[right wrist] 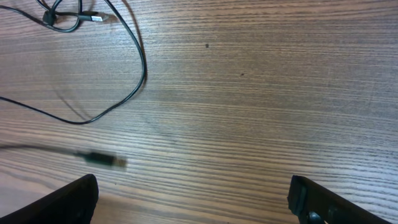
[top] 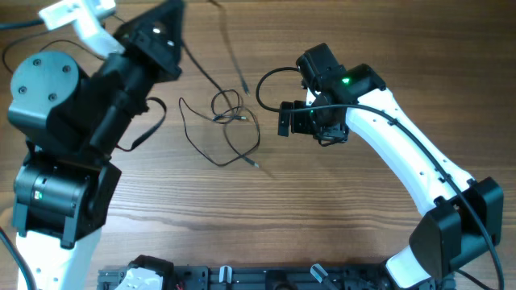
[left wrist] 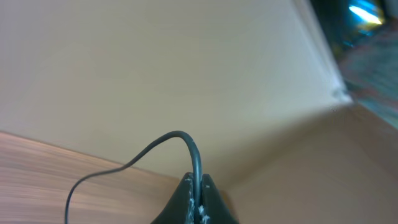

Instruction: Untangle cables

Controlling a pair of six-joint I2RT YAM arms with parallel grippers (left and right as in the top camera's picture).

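Observation:
The cables [top: 228, 113] lie as a small dark knot with loose loops at mid table. My left gripper [top: 174, 16] is raised at the top left. In the left wrist view the left gripper [left wrist: 199, 182] is shut on one thin black cable [left wrist: 180, 134], which arches out of the jaws and drops left. A blurred strand with a plug [top: 244, 84] hangs from the top edge toward the knot. My right gripper [top: 284, 118] stands open just right of the knot. In the right wrist view the right gripper [right wrist: 193, 199] holds nothing, with a cable loop [right wrist: 140, 68] and a blurred plug [right wrist: 102, 161] ahead.
A thick black wire [top: 268, 80] curls off the right arm. Another thick wire [top: 150, 127] loops beside the left arm. A black fixture [top: 242, 279] lines the front edge. A loose plug end [top: 256, 165] lies on the wooden table [top: 339, 217].

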